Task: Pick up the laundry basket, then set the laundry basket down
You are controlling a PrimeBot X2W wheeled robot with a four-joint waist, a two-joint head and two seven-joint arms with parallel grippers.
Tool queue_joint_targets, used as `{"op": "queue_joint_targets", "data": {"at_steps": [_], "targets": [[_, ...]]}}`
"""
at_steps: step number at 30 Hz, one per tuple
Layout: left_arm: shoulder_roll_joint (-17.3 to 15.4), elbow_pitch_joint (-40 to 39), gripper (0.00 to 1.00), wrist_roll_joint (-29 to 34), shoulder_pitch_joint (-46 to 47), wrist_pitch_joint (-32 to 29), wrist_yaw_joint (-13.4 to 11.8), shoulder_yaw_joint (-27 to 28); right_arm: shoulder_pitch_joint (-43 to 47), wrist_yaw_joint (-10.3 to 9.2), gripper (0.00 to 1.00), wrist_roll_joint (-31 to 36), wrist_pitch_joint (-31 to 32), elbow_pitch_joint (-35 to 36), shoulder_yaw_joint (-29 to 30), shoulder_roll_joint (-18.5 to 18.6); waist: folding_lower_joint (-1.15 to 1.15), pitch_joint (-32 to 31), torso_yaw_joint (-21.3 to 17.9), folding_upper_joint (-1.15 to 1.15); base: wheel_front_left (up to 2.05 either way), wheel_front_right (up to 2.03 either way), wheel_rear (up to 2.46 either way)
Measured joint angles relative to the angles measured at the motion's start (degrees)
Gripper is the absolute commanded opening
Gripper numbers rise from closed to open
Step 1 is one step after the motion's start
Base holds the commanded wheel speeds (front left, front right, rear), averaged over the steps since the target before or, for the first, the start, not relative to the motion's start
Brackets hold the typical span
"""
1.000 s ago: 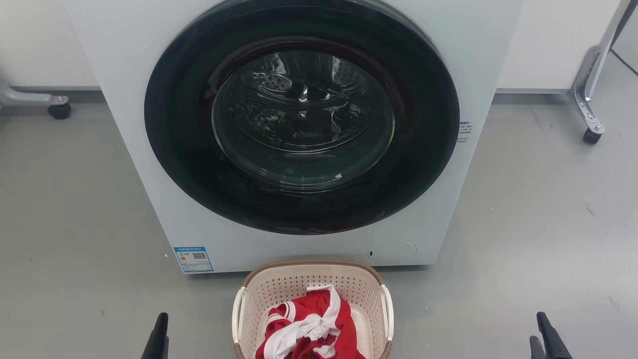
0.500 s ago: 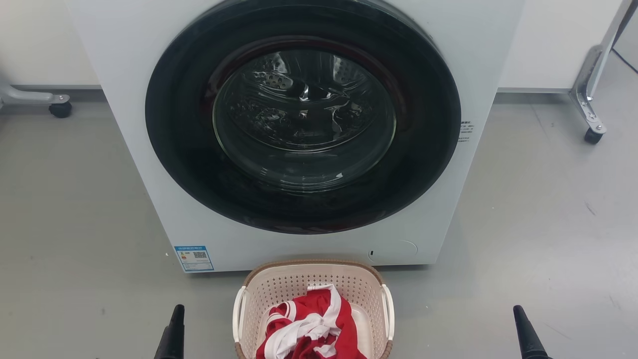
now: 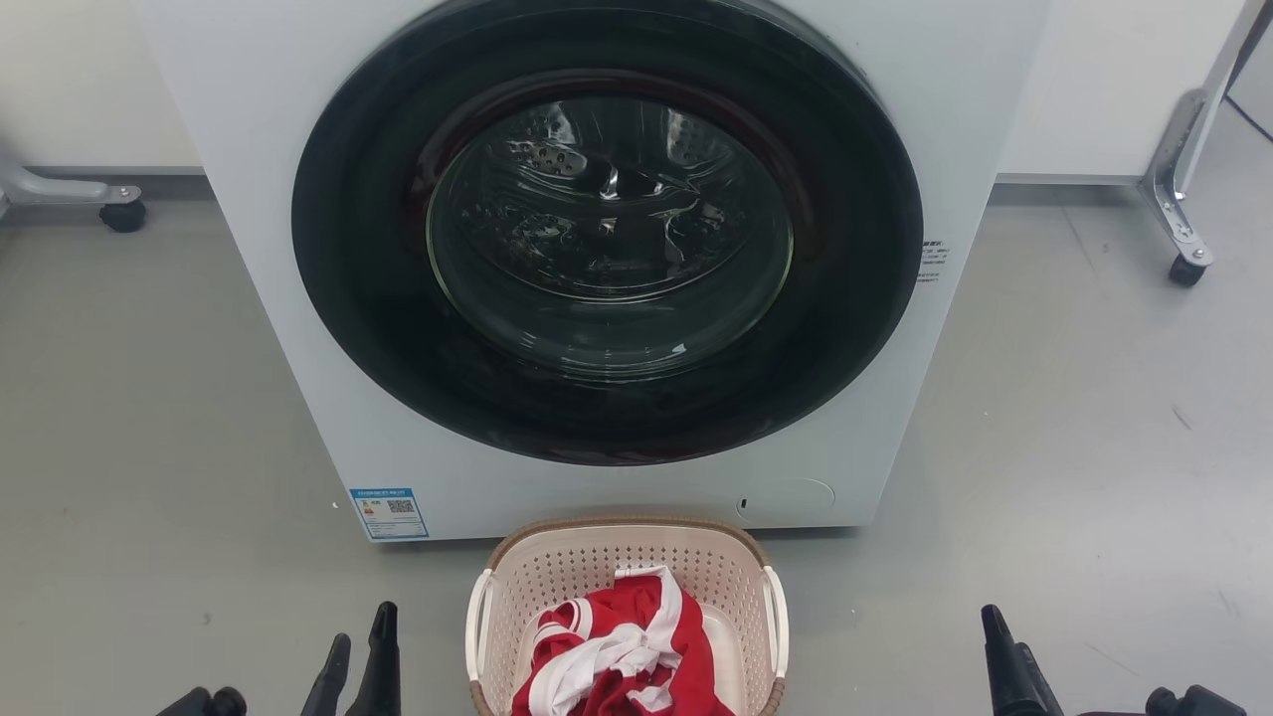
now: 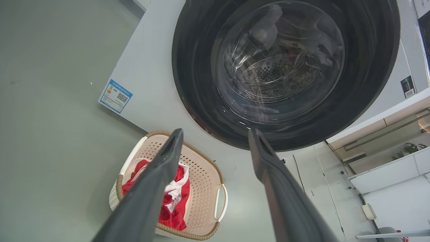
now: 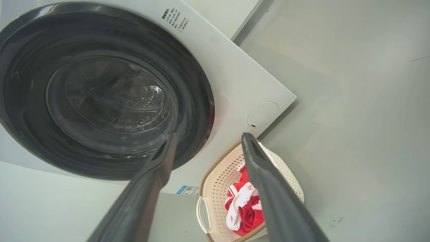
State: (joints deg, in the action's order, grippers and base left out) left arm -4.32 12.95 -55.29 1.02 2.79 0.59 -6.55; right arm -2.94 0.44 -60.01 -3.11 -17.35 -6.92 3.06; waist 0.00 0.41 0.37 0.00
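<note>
The laundry basket (image 3: 557, 569) stands on the grey floor just in front of the washing machine, cream and perforated with a brown rim and white side handles. A red and white garment (image 3: 622, 656) lies inside it. My left gripper (image 3: 360, 648) hangs open and empty to the left of the basket, a short gap from its left handle. Farther off on the other side, my right gripper (image 3: 1004, 636) is open and empty too. In the left wrist view the left gripper (image 4: 215, 132) stands above the basket (image 4: 201, 181). The right gripper (image 5: 210, 137) stands likewise over the basket (image 5: 218, 181).
The white washing machine (image 3: 249, 199) with its dark round door (image 3: 607, 268) shut rises right behind the basket. Wheeled metal frame legs stand at the far left (image 3: 121, 214) and far right (image 3: 1183, 268). Open grey floor lies on both sides.
Both grippers have moved inward toward the basket and risen a little into the head view. The basket has stayed put.
</note>
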Motion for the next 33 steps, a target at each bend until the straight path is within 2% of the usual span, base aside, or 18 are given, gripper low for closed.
{"op": "queue_joint_targets", "data": {"at_steps": [17,33], "targets": [[-0.9,-0.7,1.00,16.9,-0.7,3.9,-2.5,-3.3,0.1,-2.48,1.00,15.4,-3.5,0.7,-4.1,0.5,0.00,0.0,0.2,0.00,0.00,0.00,0.00],[-1.1,-0.9,1.00,30.2,-1.6,7.1,-4.7,-5.4,0.3,-4.57,1.00,28.6,-6.9,1.2,-7.3,0.5,0.00,-0.1,0.3,0.00,0.00,0.00,0.00]]}}
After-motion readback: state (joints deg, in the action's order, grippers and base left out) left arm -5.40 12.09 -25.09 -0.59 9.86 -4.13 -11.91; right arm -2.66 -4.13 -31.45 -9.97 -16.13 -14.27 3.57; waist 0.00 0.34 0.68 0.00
